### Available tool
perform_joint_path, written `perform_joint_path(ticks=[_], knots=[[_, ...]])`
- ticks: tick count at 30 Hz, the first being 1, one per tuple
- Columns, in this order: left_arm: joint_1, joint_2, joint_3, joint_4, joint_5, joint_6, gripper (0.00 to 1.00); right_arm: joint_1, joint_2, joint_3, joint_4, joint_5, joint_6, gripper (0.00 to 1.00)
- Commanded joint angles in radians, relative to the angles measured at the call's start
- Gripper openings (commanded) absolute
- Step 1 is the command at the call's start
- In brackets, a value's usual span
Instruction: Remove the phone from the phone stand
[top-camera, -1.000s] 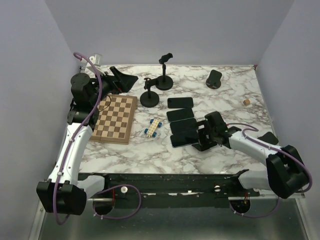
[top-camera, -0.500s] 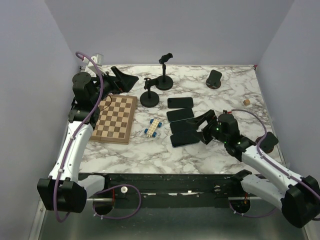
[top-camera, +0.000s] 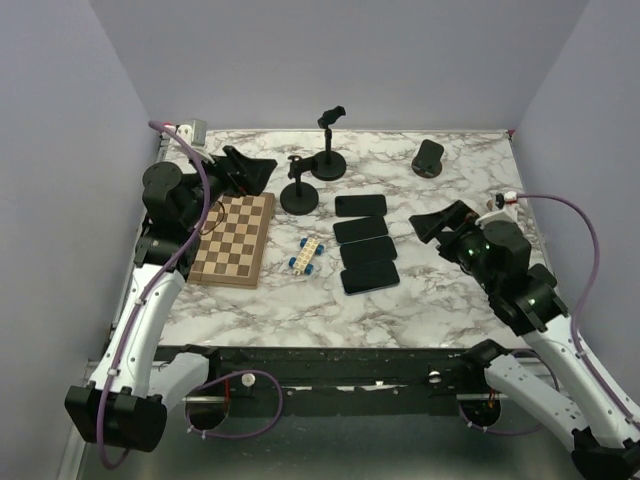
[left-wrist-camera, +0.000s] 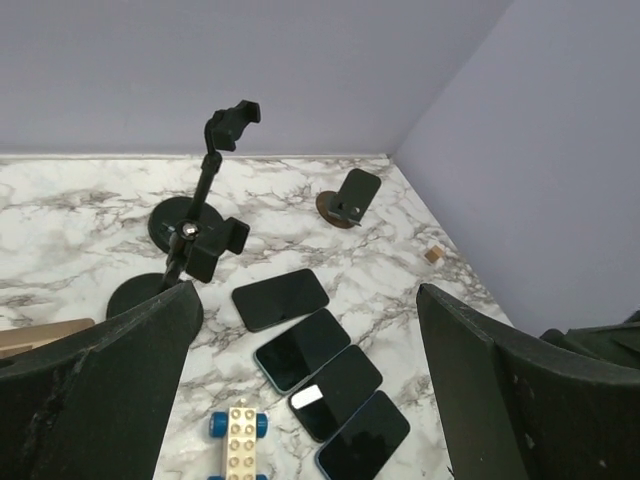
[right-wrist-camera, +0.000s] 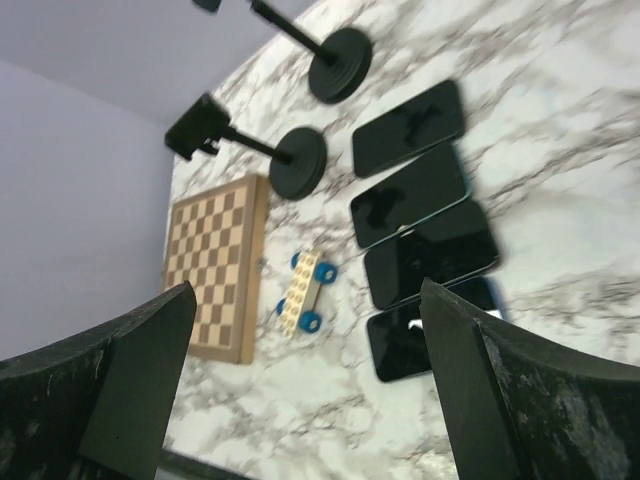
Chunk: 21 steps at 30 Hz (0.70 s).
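A dark phone leans upright on a small round brown phone stand (top-camera: 430, 158) at the back right of the table; it also shows in the left wrist view (left-wrist-camera: 352, 195). My right gripper (top-camera: 436, 222) is open and empty, raised above the table to the right of a row of flat phones (top-camera: 365, 240) and in front of the stand. My left gripper (top-camera: 252, 166) is open and empty, held high at the back left, far from the stand. The stand is out of the right wrist view.
Two black pole stands with clamps (top-camera: 300, 190) (top-camera: 328, 150) stand at the back middle. A chessboard (top-camera: 232, 238) lies at the left. A blue-wheeled brick car (top-camera: 308, 255) sits beside the phones. A small wooden cube (top-camera: 493, 204) lies at the right.
My right arm has drawn back from the lowest flat phone, risen and swung to the right, open and empty. My left arm has barely shifted.
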Motion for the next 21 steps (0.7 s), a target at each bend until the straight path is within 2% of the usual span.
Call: perform_joint_path(ticks=[1,5,12,21], knots=[[-0.011,-0.135,-0.081,0.071,-0.15,0.071,0.99,0.007,-0.106,0.052,-0.157,0.249,-0.119,1.0],[-0.012,-0.235,-0.112,0.084,-0.259,0.134,0.98,0.006,-0.216,0.073,-0.141,0.318,-0.203,1.0],[-0.024,-0.444,-0.279,0.264,-0.478,0.241,0.98,0.007,-0.35,0.107,-0.114,0.39,-0.26,1.0],[-0.053,-0.516,-0.356,0.344,-0.616,0.292,0.99,0.007,-0.413,0.114,-0.198,0.443,-0.233,1.0]])
